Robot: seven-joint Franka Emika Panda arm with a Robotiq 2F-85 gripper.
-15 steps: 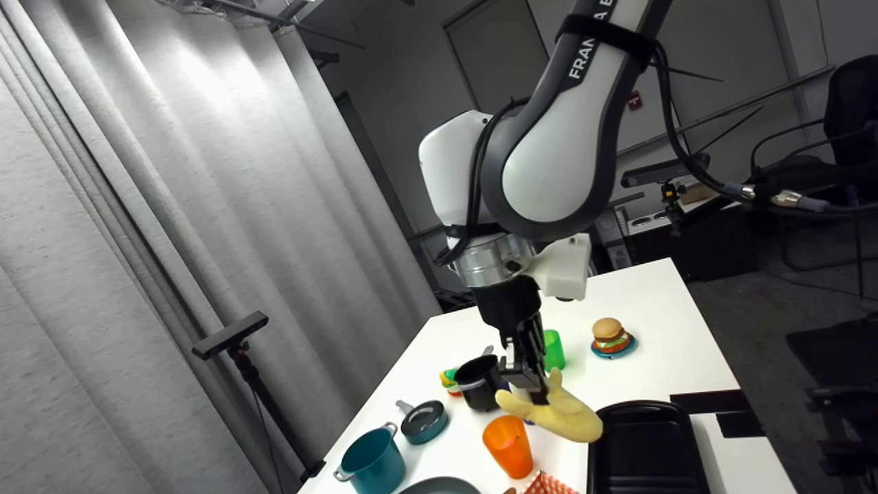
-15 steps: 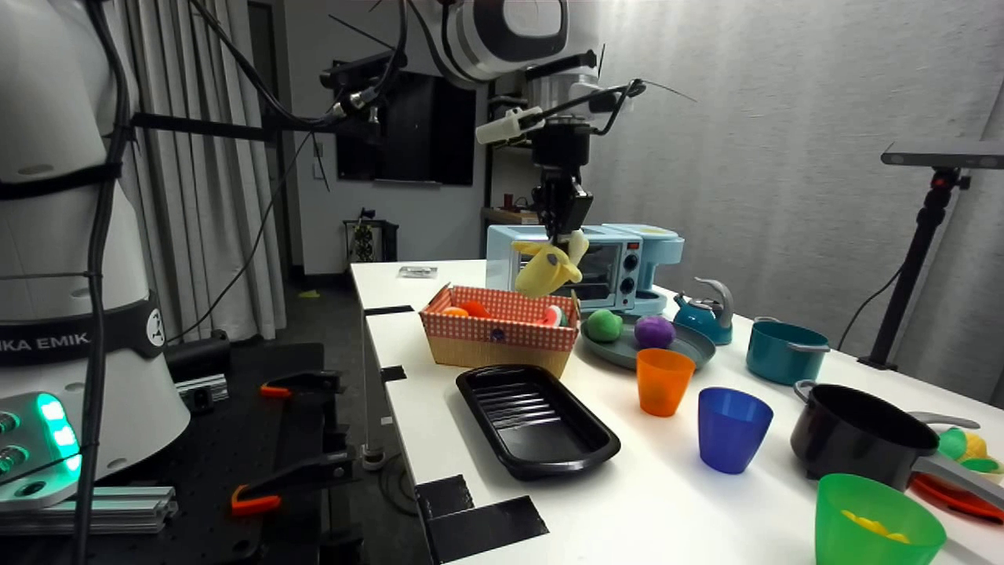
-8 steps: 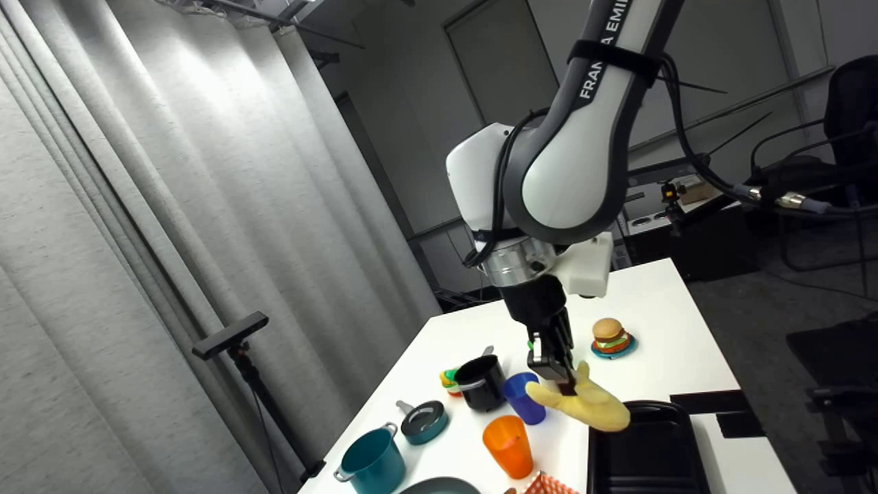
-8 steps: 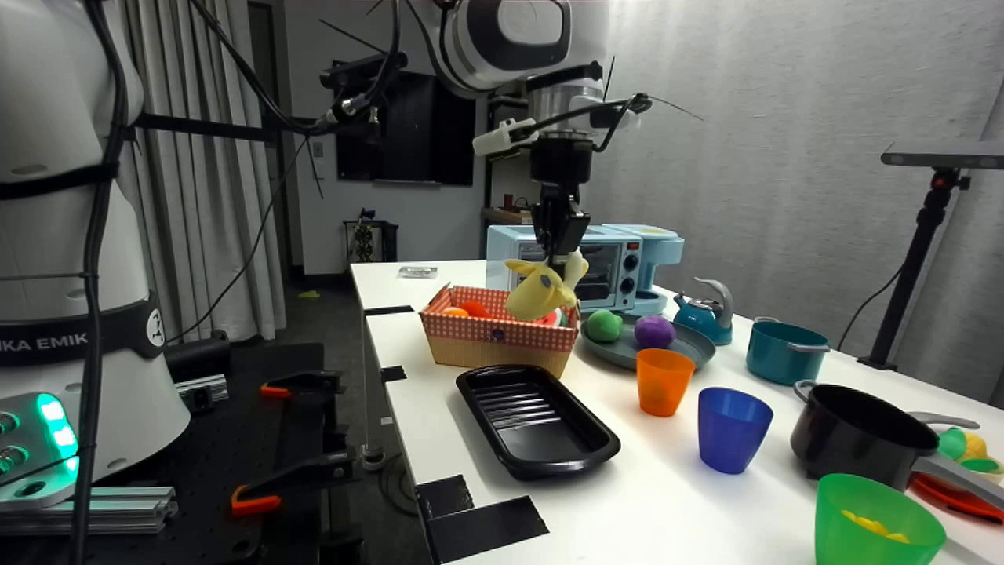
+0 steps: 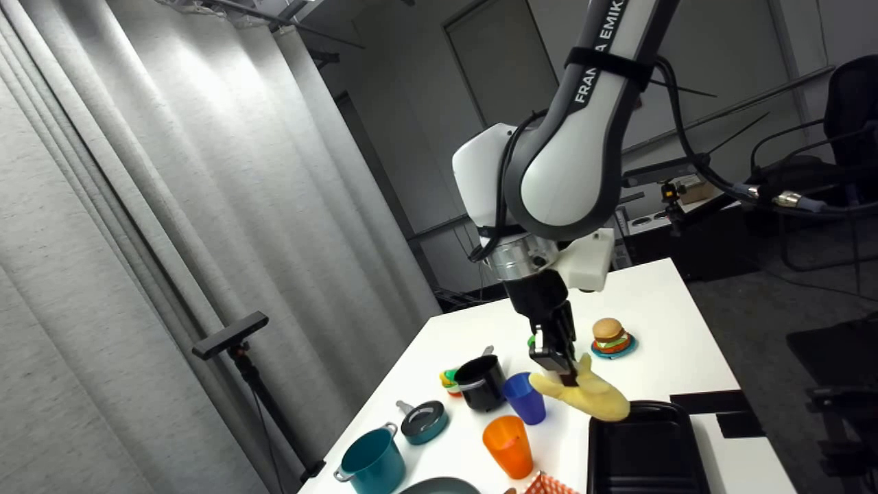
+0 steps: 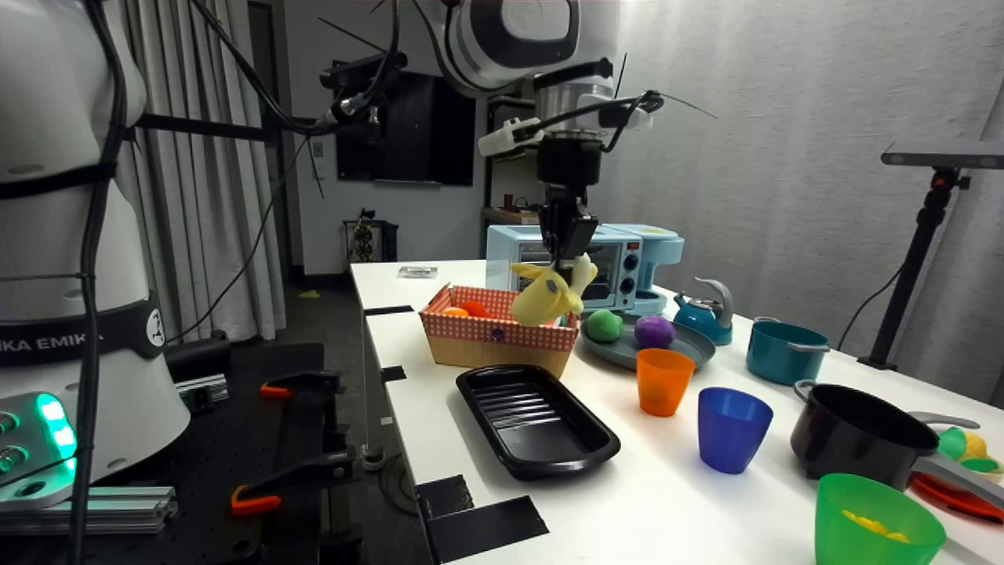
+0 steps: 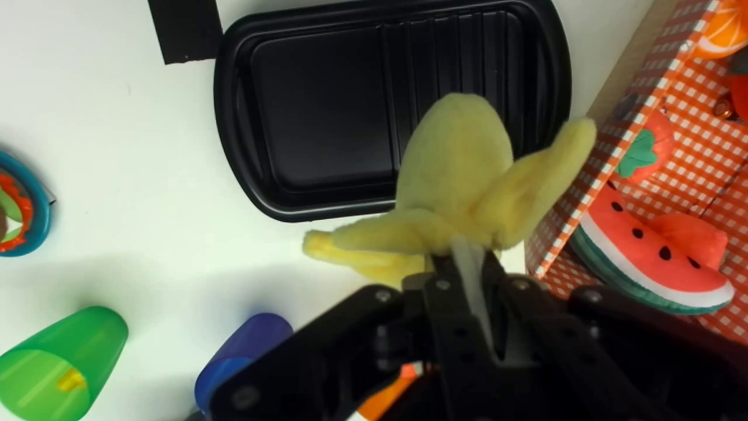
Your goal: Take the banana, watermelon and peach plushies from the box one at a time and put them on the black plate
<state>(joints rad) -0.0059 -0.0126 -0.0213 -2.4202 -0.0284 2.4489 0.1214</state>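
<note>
"EMIKA" can be read on the robot's base band (image 6: 63, 340). Above the level of the black plate (image 7: 321, 105), the banana plushie (image 7: 459, 155) is pinched by the nearly closed gripper (image 7: 467, 260). Beside the plate, the watermelon plushie (image 7: 648, 251) in the box (image 6: 486, 353) is clearly shown only in the wrist view.

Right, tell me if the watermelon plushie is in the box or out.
In. In the wrist view the watermelon plushie lies inside the box, with red-checked lining showing beside it.
</note>
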